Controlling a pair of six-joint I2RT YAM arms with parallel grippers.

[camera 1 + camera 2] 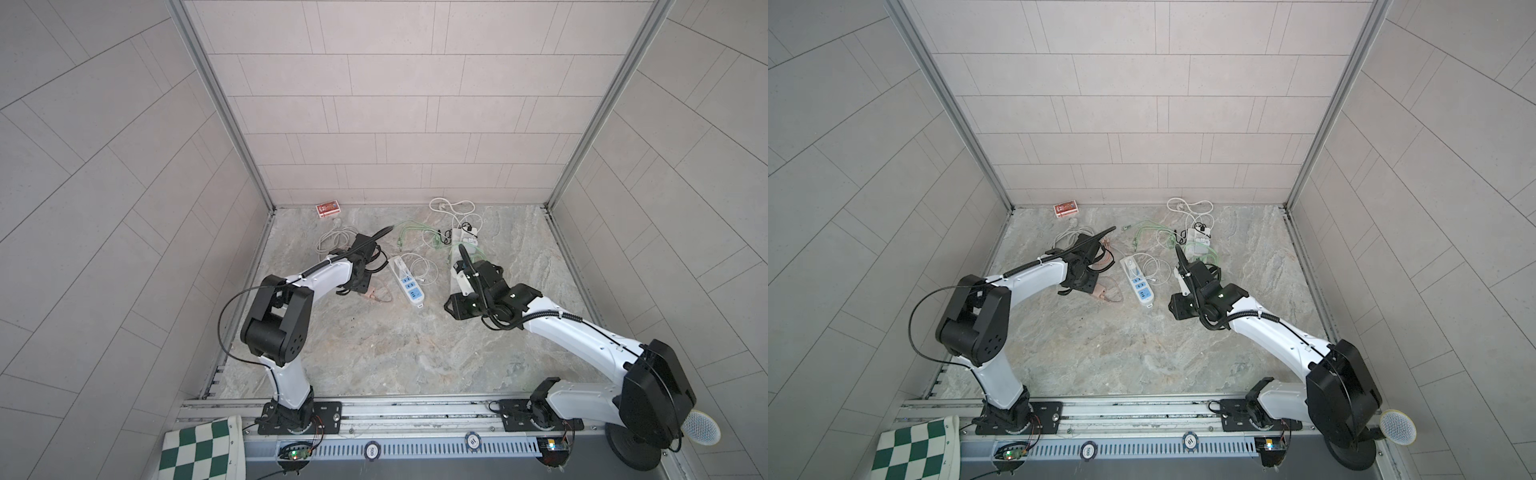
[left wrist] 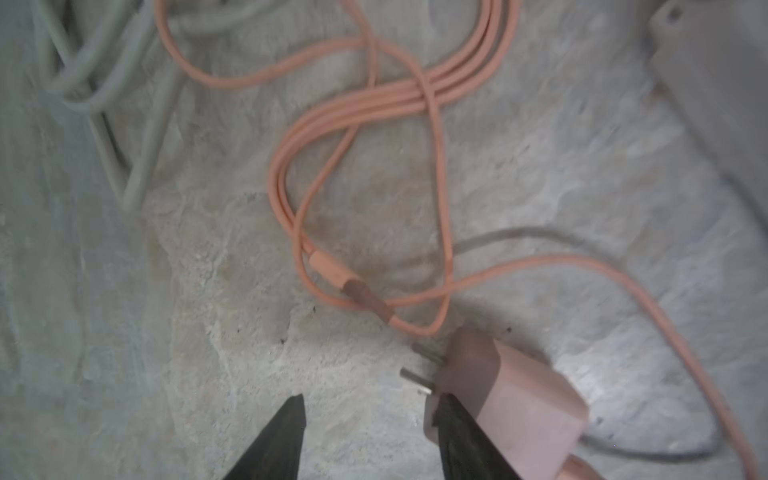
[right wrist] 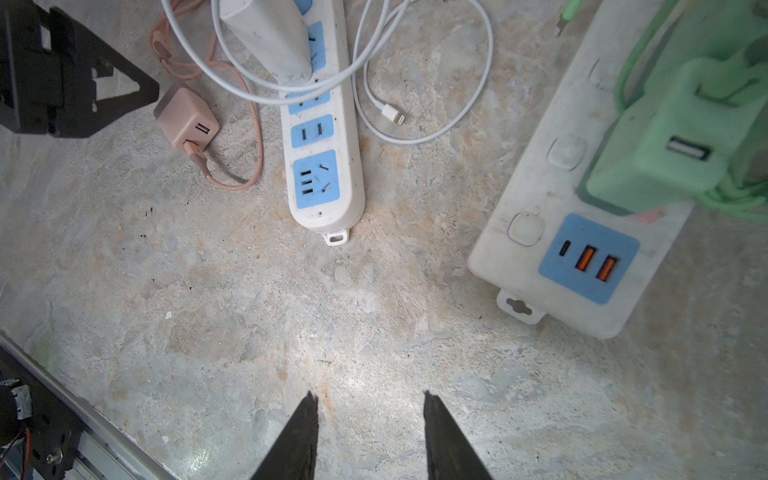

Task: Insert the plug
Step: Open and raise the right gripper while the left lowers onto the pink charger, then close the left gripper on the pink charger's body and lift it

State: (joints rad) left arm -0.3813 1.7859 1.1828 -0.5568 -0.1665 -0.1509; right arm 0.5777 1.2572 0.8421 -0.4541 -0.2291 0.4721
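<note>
A pink plug (image 2: pixel 511 395), a small square charger with two metal prongs, lies on the stone table. It rests against the outer side of one finger (image 2: pixel 453 440) of my left gripper (image 2: pixel 365 415). That gripper is open, with only bare table between its fingers. The plug (image 3: pixel 187 120) also shows in the right wrist view, beside the white power strip (image 3: pixel 324 166) with blue sockets, and a pink cable runs from its port. In both top views the plug (image 1: pixel 371 296) (image 1: pixel 1100 293) lies left of the strip (image 1: pixel 407 282) (image 1: pixel 1139 282). My right gripper (image 3: pixel 368 403) hangs open over bare table.
A white adapter (image 3: pixel 270 37) sits in the strip's far end. A second white strip (image 3: pixel 540 232) carries a green charger (image 3: pixel 665 158). A white cable (image 3: pixel 415 124), coiled pink cable (image 2: pixel 374 104) and grey cable (image 2: pixel 83 83) lie around. A red box (image 1: pixel 328 208) stands at the back wall.
</note>
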